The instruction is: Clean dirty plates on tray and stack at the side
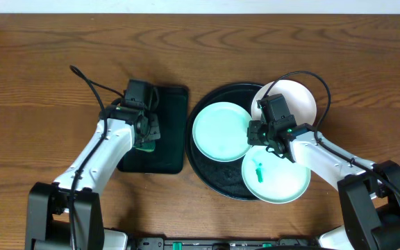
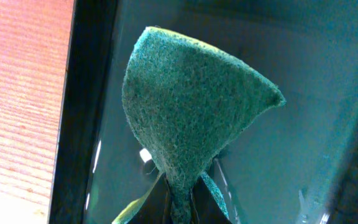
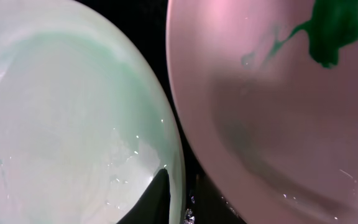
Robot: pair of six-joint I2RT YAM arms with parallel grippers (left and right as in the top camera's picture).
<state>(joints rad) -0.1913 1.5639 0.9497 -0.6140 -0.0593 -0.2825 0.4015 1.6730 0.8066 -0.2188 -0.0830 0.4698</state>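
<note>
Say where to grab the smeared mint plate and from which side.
Pinch the smeared plate by the rim at its robot-side edge, where it seems to overhang the tray; come from outside the tray. It is shallow, and the plain mint plate and white plate crowd its far side.

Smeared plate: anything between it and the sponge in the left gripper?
Partly: the other mint plate lies on the tray on the sponge side, and the right gripper hangs over the gap between it and the smeared plate.

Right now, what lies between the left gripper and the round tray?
Overhead: only a bare strip of the rectangular tray, from left gripper to round tray.
</note>
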